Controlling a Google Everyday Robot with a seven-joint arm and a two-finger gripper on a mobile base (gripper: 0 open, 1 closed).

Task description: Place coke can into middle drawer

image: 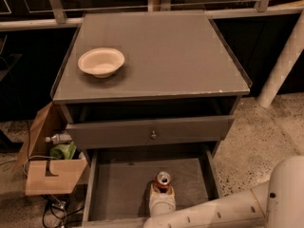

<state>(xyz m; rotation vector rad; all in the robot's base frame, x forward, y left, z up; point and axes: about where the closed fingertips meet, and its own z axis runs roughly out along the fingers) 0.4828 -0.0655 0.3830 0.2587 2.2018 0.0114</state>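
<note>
Warm overhead light falls on the cabinet top [161, 56]; the bowl [101, 61] casts a soft shadow. The gripper [162, 191], bottom centre inside the shaded middle drawer [118, 189], glows pale.

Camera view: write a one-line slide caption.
Upright can in the open drawer, gripper at its near side; bowl on the cabinet top.
</note>
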